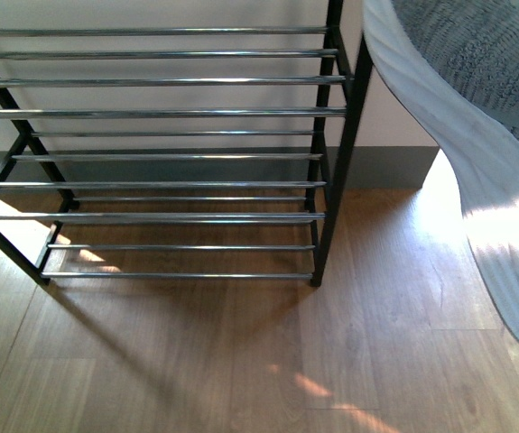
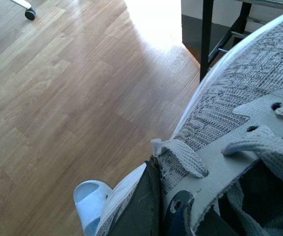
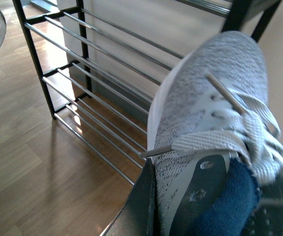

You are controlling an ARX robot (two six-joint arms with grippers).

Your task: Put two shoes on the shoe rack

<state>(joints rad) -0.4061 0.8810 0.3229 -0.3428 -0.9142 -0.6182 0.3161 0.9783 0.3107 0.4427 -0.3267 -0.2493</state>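
My left gripper (image 2: 161, 206) is shut on a grey knit sneaker (image 2: 239, 83) at its collar, one finger (image 2: 141, 206) outside and one inside. The shoe is held off the wooden floor, its toe towards a black leg of the shoe rack (image 2: 207, 34). My right gripper (image 3: 168, 201) is shut on the other grey sneaker (image 3: 205, 73) the same way, with its toe over the rack's chrome bars (image 3: 82, 29). In the front view the rack (image 1: 151, 113) stands bare at left and centre. One sneaker (image 1: 476, 135) hangs close at the right, white sole towards the rack.
A pale blue slide sandal (image 2: 89, 199) lies on the floor under the left sneaker. A chair caster (image 2: 29, 14) stands far off. The rack stands against a pale wall with a grey skirting (image 1: 394, 167). Wooden floor (image 1: 241, 361) lies before the rack.
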